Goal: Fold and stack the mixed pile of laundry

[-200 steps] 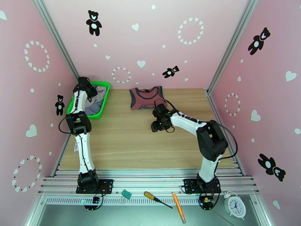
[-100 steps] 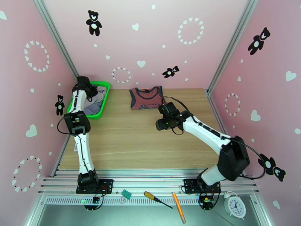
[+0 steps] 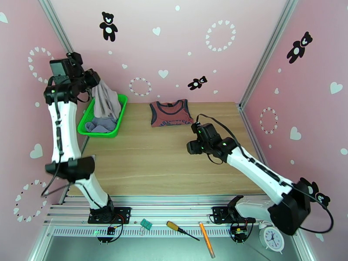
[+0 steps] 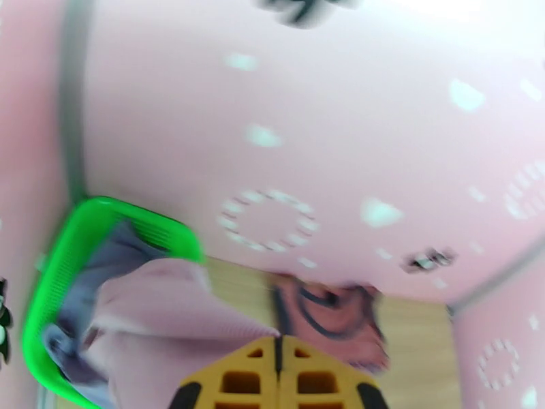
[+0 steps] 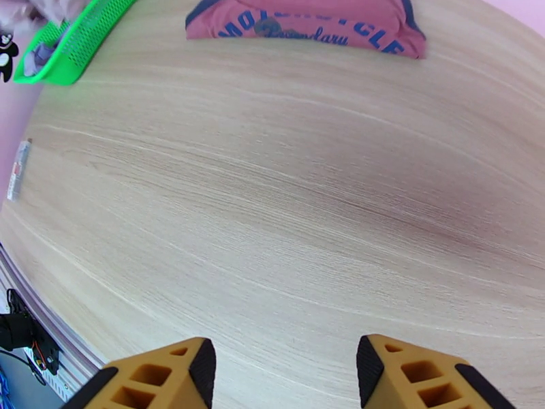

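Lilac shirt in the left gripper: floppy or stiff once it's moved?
Likely floppy: the shirt hangs limp in folds from the left gripper. Probably light, since one pinch holds it. Its lower end looks to reach the basket, so it may snag.

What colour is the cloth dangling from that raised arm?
The shirt is pale grey-lilac, plainest in the top external view.

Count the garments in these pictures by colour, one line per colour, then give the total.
Rust-red top: 1
Pale lilac shirt, hanging over the green basket: 1
Blue-grey piece, in the basket: 1
Total: 3
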Robot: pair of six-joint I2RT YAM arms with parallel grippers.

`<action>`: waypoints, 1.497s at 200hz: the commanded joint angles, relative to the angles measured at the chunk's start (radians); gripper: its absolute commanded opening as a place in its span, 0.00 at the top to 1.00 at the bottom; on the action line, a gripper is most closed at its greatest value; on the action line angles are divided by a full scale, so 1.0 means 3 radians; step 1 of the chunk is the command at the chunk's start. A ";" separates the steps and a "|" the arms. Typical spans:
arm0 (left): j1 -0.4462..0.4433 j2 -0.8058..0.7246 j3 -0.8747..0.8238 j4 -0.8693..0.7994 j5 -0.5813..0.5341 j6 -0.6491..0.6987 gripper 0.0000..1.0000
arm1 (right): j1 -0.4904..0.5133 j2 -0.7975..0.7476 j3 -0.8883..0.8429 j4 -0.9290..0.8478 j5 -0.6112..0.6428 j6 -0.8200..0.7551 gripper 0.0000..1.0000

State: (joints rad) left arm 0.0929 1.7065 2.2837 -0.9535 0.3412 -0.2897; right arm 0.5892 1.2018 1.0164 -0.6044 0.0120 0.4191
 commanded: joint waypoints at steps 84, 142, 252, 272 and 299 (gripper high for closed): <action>-0.1923 -0.0984 -0.3517 0.1171 -0.0192 -0.0654 0.50 | -0.0101 -0.0457 -0.0549 -0.0017 -0.0004 0.0163 0.34; -0.2130 -0.1093 -0.3660 0.1046 -0.0587 -0.0561 0.01 | 0.0163 -0.0204 -0.0532 -0.0014 -0.0262 0.0138 0.30; -0.1547 -0.1569 -0.4094 0.0810 -0.0865 -0.0600 0.02 | 0.2030 0.1783 0.0534 -0.0005 0.0673 0.0355 0.35; -0.1518 -0.1554 -0.4119 0.0826 -0.0836 -0.0579 0.02 | 0.2029 0.2063 0.0748 -0.0132 0.0762 0.0230 0.35; -0.1490 -0.1532 -0.4158 0.0851 -0.0815 -0.0558 0.02 | 0.2030 0.2294 0.0860 -0.0221 0.0770 0.0158 0.35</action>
State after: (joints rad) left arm -0.3668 1.2526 1.0588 -0.6968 0.0742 -0.4679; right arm 1.1957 1.8385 1.2354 -0.6163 0.2020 0.4984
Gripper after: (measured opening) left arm 0.984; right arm 0.648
